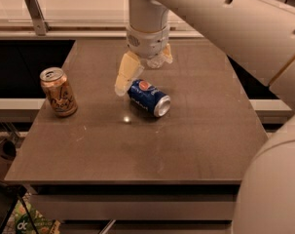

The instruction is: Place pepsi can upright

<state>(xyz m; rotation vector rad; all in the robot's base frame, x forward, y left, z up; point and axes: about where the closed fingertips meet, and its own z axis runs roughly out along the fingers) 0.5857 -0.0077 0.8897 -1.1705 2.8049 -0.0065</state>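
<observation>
Currently | pepsi can [148, 97] on its side on table [186, 145] | gripper [141, 75] just over it, released | grasp, uprighting not yet done

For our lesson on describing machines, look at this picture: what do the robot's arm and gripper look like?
The arm is a thick, smooth, off-white tube with small dark round holes. Its cylindrical wrist ends in the gripper, close above the pepsi can on the table, with pale yellowish, wedge-shaped fingers. No cables show.

An orange-tan can [58, 92] stands upright near the brown table's [195, 145] edge.
</observation>
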